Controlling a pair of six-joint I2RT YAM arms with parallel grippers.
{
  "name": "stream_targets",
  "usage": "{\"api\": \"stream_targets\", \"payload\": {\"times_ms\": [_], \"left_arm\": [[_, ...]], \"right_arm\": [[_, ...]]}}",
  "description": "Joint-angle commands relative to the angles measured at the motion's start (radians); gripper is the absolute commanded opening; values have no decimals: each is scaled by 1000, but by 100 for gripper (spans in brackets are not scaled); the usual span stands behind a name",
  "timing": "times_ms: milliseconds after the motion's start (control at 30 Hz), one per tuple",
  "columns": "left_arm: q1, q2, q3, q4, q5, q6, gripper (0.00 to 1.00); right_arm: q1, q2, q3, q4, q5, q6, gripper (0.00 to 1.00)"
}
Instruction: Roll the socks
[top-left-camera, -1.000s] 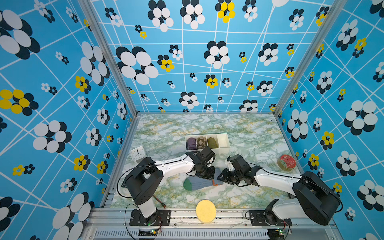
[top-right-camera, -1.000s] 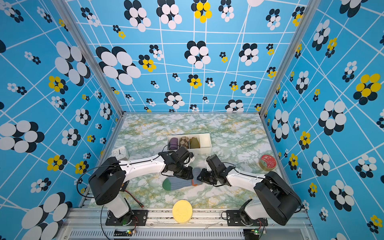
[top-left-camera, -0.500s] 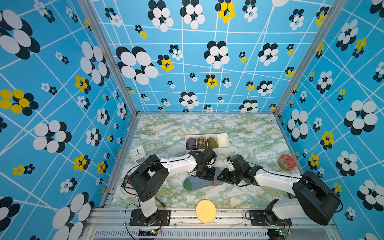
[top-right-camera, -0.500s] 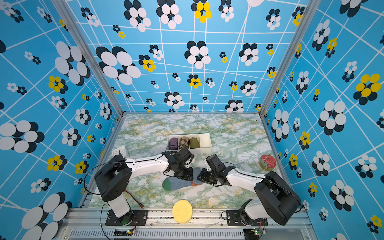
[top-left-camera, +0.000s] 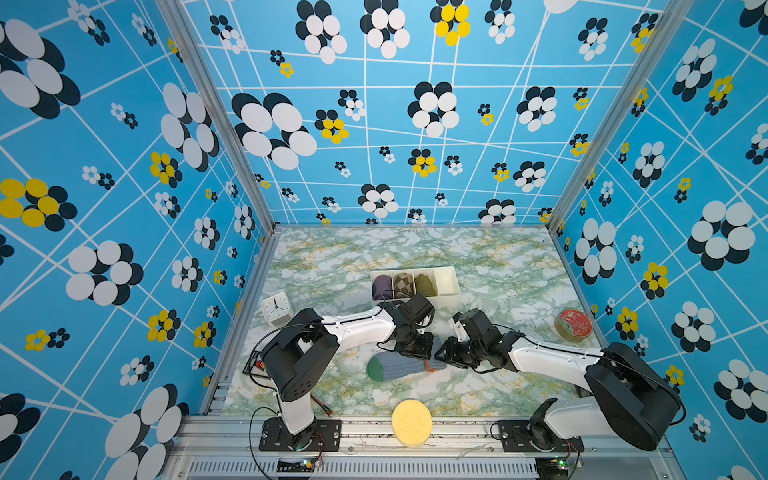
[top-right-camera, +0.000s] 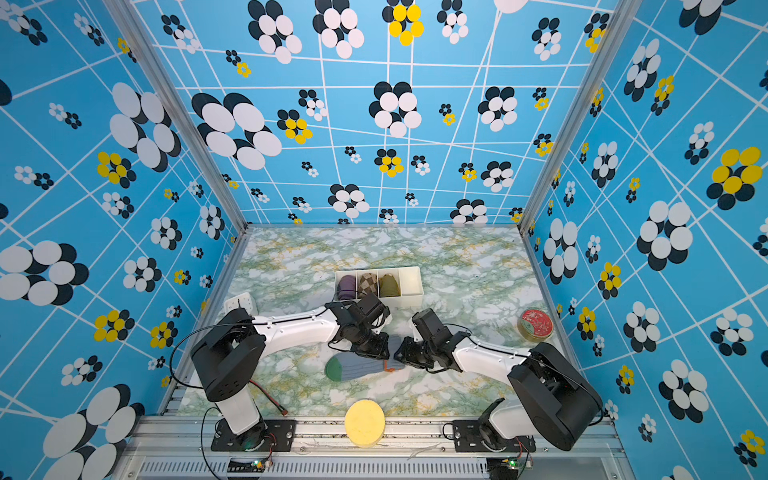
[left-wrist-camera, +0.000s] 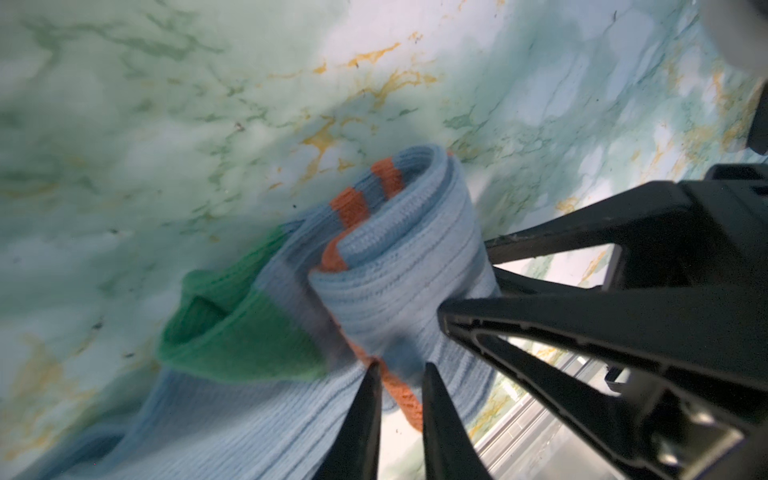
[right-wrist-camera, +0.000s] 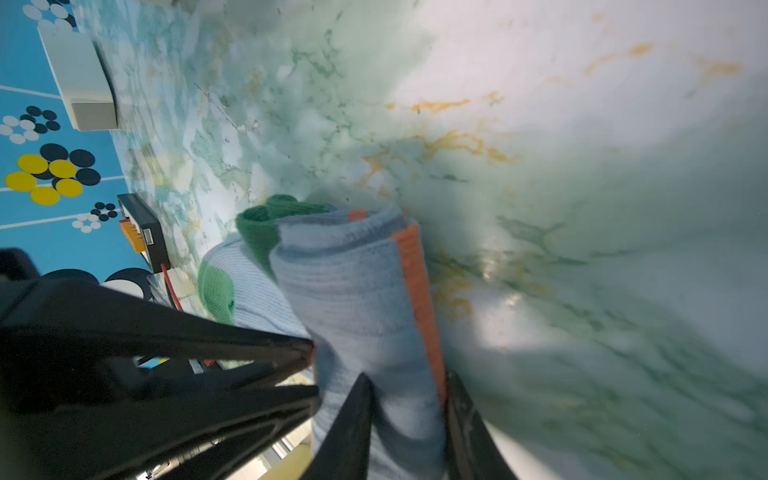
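Roll under way: my left hand (left-wrist-camera: 397, 399) pinches the orange edge of the socks (top-left-camera: 399, 368), fingers nearly together on the cloth. My right hand (right-wrist-camera: 405, 399) is clamped across the rolled cuff end. In both top views the two hands meet tip to tip over the roll on the marble worktop (top-left-camera: 498, 266). The unrolled foot, green toe last, lies flat past the left hand, away from the right. A white tray (top-left-camera: 451, 284) with other rolled pairs (top-left-camera: 401, 284) stands just behind both hands.
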Motion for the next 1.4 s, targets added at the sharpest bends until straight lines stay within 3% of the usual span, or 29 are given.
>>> {"api": "stream_targets", "payload": {"times_ms": [0,767,933,1067,1367], "left_arm": [[-8,31,-9,8,27,-14,20],[-20,14,3,-60,-30,8,26],[-21,35,3,-21,4,-6,21],[-20,38,-18,35,44,-29,11],[-6,23,-87,196,129,-95,6]], "right_arm": [[-6,0,19,-5,6,-16,31],[-5,4,8,15,-3,-17,31],[-6,6,8,18,-4,-17,31],[-5,5,1,32,-8,-8,31],[-7,8,-13,91,-33,22,32]]}}
